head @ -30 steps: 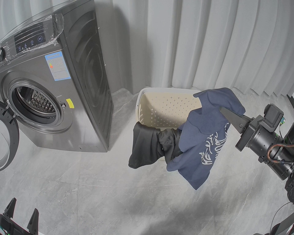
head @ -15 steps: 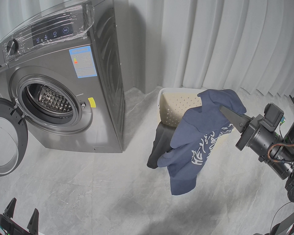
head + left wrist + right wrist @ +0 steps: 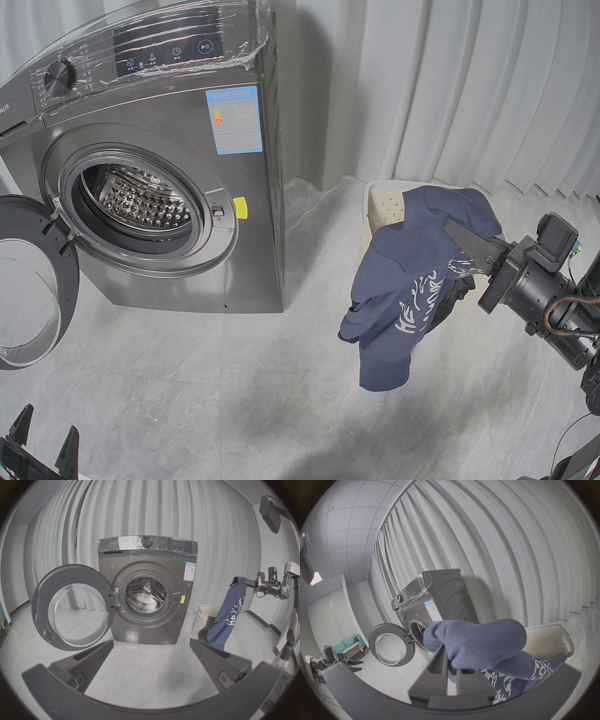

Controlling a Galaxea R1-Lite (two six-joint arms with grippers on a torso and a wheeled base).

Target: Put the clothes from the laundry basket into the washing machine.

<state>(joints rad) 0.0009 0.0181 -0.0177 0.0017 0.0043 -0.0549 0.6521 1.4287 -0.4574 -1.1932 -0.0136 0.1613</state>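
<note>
Grey stone-look tile floor [image 3: 187,400] all round, with pale pleated curtains [image 3: 475,94] running along the back wall right down to the ground. The washing machine [image 3: 187,112] sits on the floor in front of them, its round door [image 3: 62,262] swung fully out to the side, so the steel drum [image 3: 140,203] is wide open to view. The cream laundry basket [image 3: 387,203] stands on the floor just beside the machine's far corner, close to the curtains.

The right fingers [image 3: 465,237] are pinched tight on a fold of the navy sweatshirt [image 3: 406,275], which hangs up in the air over the basket's near rim, its hem dangling clear of the floor. A dark garment [image 3: 206,633] is slumped over the basket edge behind it.

The left fingers [image 3: 67,445] are down low, spread wide apart with nothing in them, facing the machine. There's a big stretch of bare floor between the basket, the door and the low fingers.
</note>
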